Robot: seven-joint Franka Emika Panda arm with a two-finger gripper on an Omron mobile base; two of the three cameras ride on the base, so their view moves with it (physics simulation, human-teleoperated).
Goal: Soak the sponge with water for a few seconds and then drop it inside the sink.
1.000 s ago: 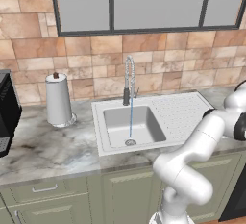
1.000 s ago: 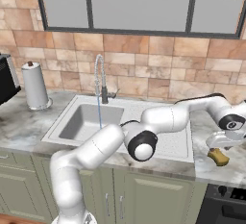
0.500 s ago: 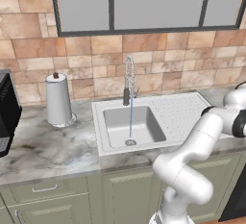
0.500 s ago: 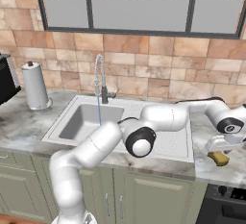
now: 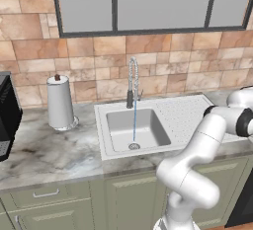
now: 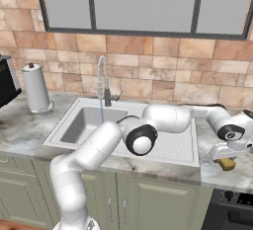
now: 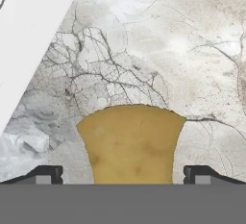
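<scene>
The yellow-tan sponge (image 7: 130,143) lies on the marble counter to the right of the sink, and it peeks out under the hand in the right base view as the sponge (image 6: 226,164). My gripper (image 7: 123,174) hangs right above it, open, one fingertip (image 7: 45,174) on each side and apart from it. From the right base camera the gripper (image 6: 225,156) sits low over the counter's right end. The white sink (image 5: 124,147) has a tall coiled faucet (image 5: 132,81), from which a thin blue stream of water (image 5: 134,123) runs down to the drain. The sink (image 6: 66,125) lies left of my arm.
A paper towel roll (image 5: 60,101) stands on the counter left of the sink, and a dark appliance (image 5: 7,115) sits at the far left. The ribbed drainboard (image 5: 185,115) lies between basin and sponge. A tiled wall and a window run behind.
The hand has sunk a little lower over the sponge at the counter's right end. The jaws stay wide and the water keeps running.
</scene>
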